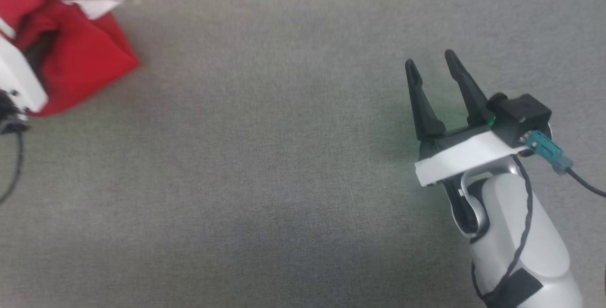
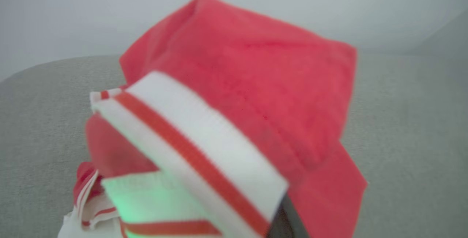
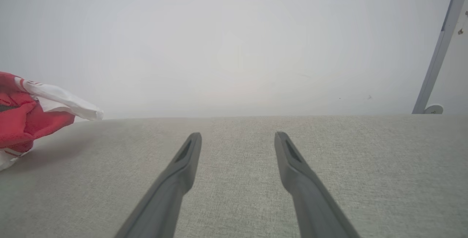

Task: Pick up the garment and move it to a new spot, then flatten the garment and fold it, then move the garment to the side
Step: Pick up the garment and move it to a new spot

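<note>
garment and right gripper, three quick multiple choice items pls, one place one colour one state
1. In the head view, where does the garment lie on the grey surface? A) upper left B) centre C) lower right
2. What colours is its striped trim? A) blue and white B) red and white C) black and yellow
3. What state is the right gripper in? A) shut on the garment B) open, holding nothing C) shut on a cable
Answers: 1 A, the red bundle sits in that corner; 2 B, the left wrist view shows those stripes; 3 B, its fingers stand apart over bare surface.
</note>
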You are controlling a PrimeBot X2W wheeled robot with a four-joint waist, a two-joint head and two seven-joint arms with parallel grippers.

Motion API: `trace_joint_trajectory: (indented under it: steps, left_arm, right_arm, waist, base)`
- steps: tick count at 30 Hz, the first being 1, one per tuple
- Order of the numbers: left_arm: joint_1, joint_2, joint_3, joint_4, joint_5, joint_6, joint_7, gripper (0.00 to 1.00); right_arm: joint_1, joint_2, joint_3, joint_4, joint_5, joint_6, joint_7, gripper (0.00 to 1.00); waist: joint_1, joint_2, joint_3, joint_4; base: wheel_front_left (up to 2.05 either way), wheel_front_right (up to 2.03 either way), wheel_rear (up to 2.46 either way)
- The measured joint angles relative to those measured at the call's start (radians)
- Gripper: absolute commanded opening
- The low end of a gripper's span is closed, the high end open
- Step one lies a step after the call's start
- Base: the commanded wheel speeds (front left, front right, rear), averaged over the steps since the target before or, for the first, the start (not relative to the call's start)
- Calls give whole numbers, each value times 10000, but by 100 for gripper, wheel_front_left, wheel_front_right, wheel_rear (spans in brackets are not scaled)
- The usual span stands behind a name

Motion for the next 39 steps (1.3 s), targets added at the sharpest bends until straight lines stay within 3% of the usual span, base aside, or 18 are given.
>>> trace_joint_trajectory:
  steps: [10,16,20,26,33,34,38,39]
  left_arm:
    - [270,512,-1841,-4276,-1037,-2,1651,0]
    - [-167,-113,-2794,-5651,-1076,0,2376,0]
    - [-571,-924,-3496,-5645,-861,-2,2778,0]
    - [-1025,-1893,-4301,-4487,-888,0,2980,0]
    - [-1354,-2048,-5359,-2754,-746,-2,3068,0]
    - [-1467,-2052,-5467,-2573,-761,-25,3156,4]
    - [-1891,-2117,-5762,-2044,-767,-81,3333,55]
    - [-1952,-2159,-5799,-1937,-811,-84,3336,98]
  right_arm:
    - [700,4,-541,-326,529,0,-2,100]
    - [947,8,-784,-614,1164,0,-2,100]
    - [1003,6,-936,-807,1580,0,-2,100]
    - [1064,-2,-1030,-953,2194,-2,0,100]
    - [1319,0,-1009,-1026,2742,-2,0,100]
    - [1330,0,-1016,-1034,2788,-2,0,100]
    - [1355,4,-1016,-1091,2957,0,0,100]
    - [1355,4,-1005,-1099,2993,0,0,100]
  waist:
    - [0,0,-556,-601]
    - [0,0,-434,-1407]
    - [0,0,-229,-2095]
    - [0,0,178,-3275]
    - [0,0,651,-4468]
    - [0,0,711,-4582]
    - [0,0,935,-4836]
    - [0,0,967,-4848]
  base:
    - [0,0,0]
    - [0,0,0]
    - [0,0,0]
    - [0,0,0]
    - [0,0,0]
    - [0,0,0]
    - [0,0,0]
    - [0,0,0]
